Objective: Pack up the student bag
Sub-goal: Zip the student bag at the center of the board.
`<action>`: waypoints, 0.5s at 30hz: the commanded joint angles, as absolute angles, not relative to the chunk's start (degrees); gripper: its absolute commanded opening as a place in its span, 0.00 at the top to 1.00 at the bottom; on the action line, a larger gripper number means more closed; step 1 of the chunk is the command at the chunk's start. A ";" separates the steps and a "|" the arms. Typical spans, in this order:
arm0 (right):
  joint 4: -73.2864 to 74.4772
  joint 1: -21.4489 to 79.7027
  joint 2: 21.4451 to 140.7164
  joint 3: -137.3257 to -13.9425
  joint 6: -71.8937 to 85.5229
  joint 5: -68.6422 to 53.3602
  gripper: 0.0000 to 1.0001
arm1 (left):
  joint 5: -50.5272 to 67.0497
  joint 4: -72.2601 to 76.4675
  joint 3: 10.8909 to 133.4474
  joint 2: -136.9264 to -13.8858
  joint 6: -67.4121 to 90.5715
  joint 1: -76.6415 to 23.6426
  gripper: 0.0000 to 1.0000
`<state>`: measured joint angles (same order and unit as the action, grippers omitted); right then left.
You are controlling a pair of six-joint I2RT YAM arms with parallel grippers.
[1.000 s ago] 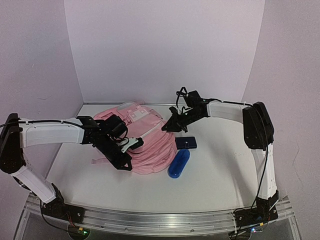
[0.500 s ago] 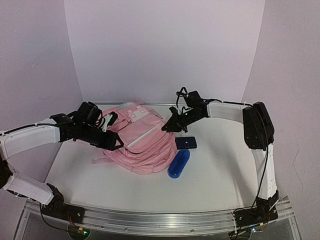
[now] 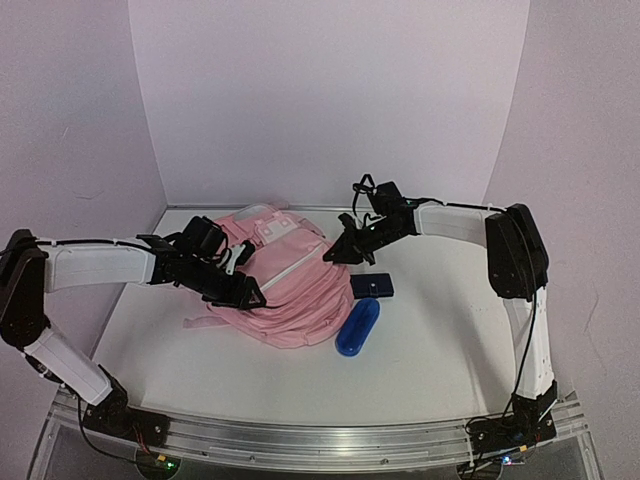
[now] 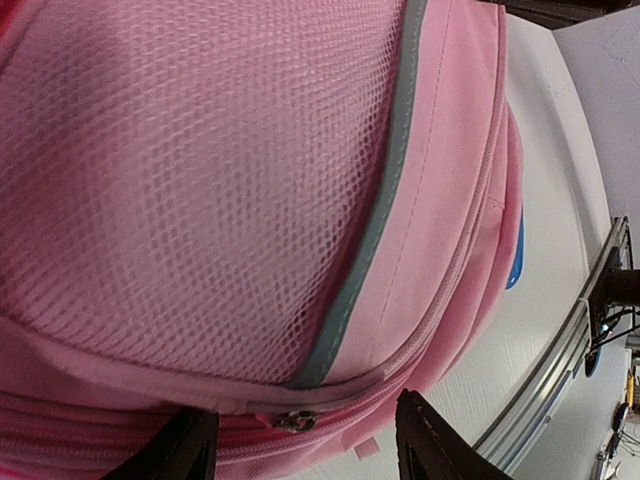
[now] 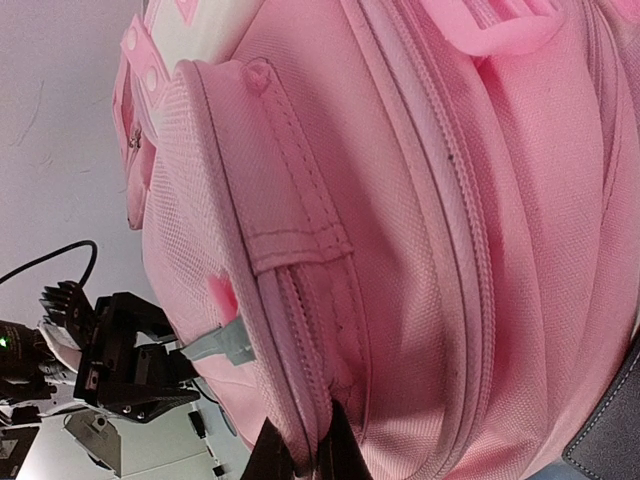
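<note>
The student bag (image 3: 285, 285) is a pink backpack lying flat in the middle of the table. My left gripper (image 3: 248, 292) is at its near left side and stands open. In the left wrist view its dark fingertips (image 4: 425, 440) straddle a small metal zip puller (image 4: 293, 421) below a mesh pocket (image 4: 180, 190) with grey trim, not touching it. My right gripper (image 3: 338, 254) is at the bag's far right edge. It is shut (image 5: 305, 450) on a fold of pink fabric beside a zip seam (image 5: 300, 330) of the student bag (image 5: 420, 230).
A blue oval pencil case (image 3: 358, 327) lies on the table just right of the bag's near corner. A dark blue flat box (image 3: 372, 285) sits behind it. A pink strap (image 3: 197, 322) trails from the bag's left side. White walls close in the back and sides.
My left gripper went from shut to open. It lifted back off the bag's near left corner, then came back down to the bag's left side. The right arm held still.
</note>
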<state>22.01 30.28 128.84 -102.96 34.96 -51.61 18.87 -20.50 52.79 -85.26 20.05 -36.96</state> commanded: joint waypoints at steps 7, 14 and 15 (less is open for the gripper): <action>16.24 31.78 125.84 -104.95 37.35 -48.09 1.00 | 28.91 -19.04 62.81 -90.99 17.49 -44.36 0.62; 15.82 32.31 126.01 -105.03 37.68 -47.18 1.00 | 25.43 -20.98 65.20 -91.69 18.43 -48.13 0.69; 15.82 32.41 125.97 -105.07 37.77 -47.00 1.00 | 24.50 -21.75 66.12 -92.14 18.14 -48.84 0.66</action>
